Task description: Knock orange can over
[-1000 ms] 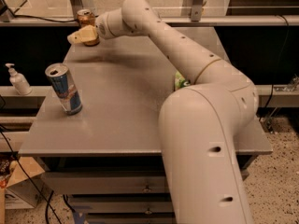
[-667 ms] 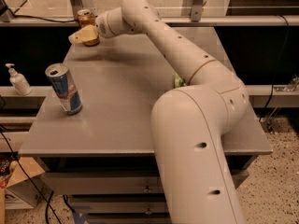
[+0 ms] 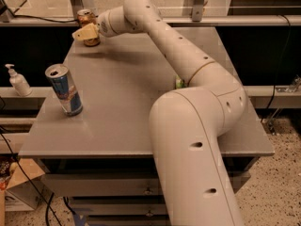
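Note:
The orange can (image 3: 86, 19) stands upright at the far left corner of the grey table (image 3: 127, 102); its silver rim, upper body and bottom show. My gripper (image 3: 84, 33) reaches across the table and sits right in front of the can, at its middle, hiding that part. I cannot tell whether it touches the can. My white arm (image 3: 188, 74) stretches from the lower right to the far left.
A blue-and-silver energy drink can (image 3: 64, 89) stands upright near the table's left edge. A white soap dispenser (image 3: 19, 81) stands on a ledge left of the table. A small green thing (image 3: 179, 83) peeks out behind my arm. A metal rail runs along the back.
My arm's large lower link has shifted a little to the left. The gripper stays at the orange can, which still stands upright.

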`<state>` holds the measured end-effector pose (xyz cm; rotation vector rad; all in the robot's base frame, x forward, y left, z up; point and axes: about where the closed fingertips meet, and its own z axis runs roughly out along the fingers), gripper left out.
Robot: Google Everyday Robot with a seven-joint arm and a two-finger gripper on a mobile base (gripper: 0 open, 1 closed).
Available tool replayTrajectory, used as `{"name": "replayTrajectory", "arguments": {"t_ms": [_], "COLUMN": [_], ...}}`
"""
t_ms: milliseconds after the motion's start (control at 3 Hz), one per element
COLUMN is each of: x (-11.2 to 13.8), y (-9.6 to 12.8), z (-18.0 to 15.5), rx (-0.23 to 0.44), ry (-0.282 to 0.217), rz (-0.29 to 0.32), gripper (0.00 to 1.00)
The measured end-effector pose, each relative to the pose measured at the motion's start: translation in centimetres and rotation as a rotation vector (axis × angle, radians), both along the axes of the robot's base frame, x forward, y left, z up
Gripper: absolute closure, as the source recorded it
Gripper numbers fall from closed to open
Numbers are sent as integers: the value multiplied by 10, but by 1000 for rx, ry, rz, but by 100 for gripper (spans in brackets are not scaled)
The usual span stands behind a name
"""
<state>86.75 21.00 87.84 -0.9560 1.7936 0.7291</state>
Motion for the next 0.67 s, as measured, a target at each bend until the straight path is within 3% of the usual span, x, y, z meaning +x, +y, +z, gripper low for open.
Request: {"name": "replayTrajectory", "arguments": {"t_ms": [667], "x": [3], "y": [7], "z": [9], "rx": [41], "ry": [-14], "rz": [6], "gripper": [71]}}
